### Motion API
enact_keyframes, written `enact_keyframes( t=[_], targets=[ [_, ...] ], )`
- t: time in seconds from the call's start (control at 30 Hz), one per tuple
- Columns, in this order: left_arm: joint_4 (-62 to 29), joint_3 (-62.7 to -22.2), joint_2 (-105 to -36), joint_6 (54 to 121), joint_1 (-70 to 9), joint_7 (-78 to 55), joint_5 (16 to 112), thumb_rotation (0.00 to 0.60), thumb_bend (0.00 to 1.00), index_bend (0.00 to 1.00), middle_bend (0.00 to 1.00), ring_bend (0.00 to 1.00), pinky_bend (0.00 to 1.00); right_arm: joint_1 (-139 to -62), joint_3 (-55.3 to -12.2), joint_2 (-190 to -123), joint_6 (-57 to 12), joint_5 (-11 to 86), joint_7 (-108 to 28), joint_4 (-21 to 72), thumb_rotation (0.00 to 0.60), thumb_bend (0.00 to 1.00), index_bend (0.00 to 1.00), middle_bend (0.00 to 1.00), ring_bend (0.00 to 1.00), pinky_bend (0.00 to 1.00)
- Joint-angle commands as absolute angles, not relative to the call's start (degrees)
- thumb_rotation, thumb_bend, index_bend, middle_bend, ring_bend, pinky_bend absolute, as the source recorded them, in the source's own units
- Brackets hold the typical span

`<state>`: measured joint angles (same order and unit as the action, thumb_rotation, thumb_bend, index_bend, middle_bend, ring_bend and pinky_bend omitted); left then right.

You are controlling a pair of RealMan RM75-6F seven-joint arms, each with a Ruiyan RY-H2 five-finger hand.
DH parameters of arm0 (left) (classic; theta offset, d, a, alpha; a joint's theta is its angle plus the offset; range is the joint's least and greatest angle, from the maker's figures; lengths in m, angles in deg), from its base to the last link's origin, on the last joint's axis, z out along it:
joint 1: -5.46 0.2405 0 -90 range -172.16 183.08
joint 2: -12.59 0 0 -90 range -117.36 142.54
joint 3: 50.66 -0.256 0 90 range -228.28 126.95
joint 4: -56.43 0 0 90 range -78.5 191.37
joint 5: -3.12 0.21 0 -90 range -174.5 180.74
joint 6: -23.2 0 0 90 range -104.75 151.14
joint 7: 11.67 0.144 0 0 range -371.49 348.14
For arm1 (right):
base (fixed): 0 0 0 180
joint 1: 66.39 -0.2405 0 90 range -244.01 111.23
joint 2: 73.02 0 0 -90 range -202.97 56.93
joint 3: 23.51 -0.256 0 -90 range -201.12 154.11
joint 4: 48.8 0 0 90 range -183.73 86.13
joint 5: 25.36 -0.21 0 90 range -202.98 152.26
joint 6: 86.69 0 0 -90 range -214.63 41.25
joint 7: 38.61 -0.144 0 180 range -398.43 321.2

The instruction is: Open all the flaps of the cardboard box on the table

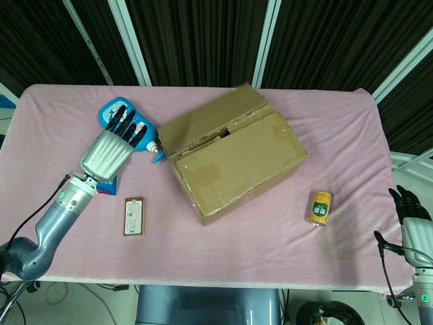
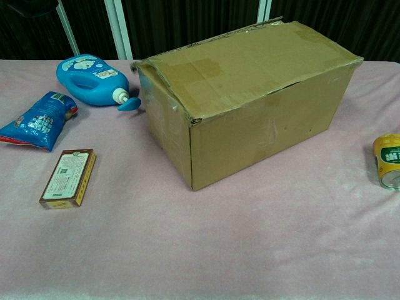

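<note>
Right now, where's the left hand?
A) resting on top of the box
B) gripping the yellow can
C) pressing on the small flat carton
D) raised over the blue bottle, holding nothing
D: in the head view the left hand is over the blue bottle, fingers spread and holding nothing, clear of the cardboard box, the yellow can and the small flat carton.

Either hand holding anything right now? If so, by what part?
Nothing held. Left hand hovers open above the blue bottle, away from the box. Right hand is empty at the table edge.
</note>
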<state>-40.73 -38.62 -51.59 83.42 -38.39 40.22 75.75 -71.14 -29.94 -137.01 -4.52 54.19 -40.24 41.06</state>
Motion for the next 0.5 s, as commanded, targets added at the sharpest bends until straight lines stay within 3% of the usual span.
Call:
enact_keyframes(
  t=[0.03,0.2,0.33,0.5],
  targets=[
    [-41.3,-39.5,-51.6,85.8,-36.1,37.1,74.4,0.600,0.45,0.10,0.17,0.00,0.00,-71.1,-29.9,-137.0,-4.6,54.2,-40.1,41.1,0.600,0.30,0.00,0.00,0.00,0.21],
    [-43.6,-40.7,-52.2,93.6,-30.5,28.5,76.6,0.600,0.28,0.08,0.10,0.00,0.00,-71.1,-29.9,-136.8,-4.5,54.3,-40.0,41.3,0.600,0.30,0.00,0.00,0.00,0.21],
    [-45.5,-42.8,-53.8,103.1,-23.4,19.3,79.8,0.600,0.22,0.06,0.05,0.00,0.00,-71.1,-30.2,-136.2,-4.0,54.5,-39.5,42.0,0.600,0.30,0.00,0.00,0.00,0.21],
    [-46.0,-46.9,-55.0,110.4,-15.7,11.6,82.4,0.600,0.19,0.01,0.00,0.00,0.00,-72.0,-31.0,-134.6,-3.9,55.3,-38.8,44.4,0.600,0.30,0.00,0.00,0.00,0.21]
  ],
)
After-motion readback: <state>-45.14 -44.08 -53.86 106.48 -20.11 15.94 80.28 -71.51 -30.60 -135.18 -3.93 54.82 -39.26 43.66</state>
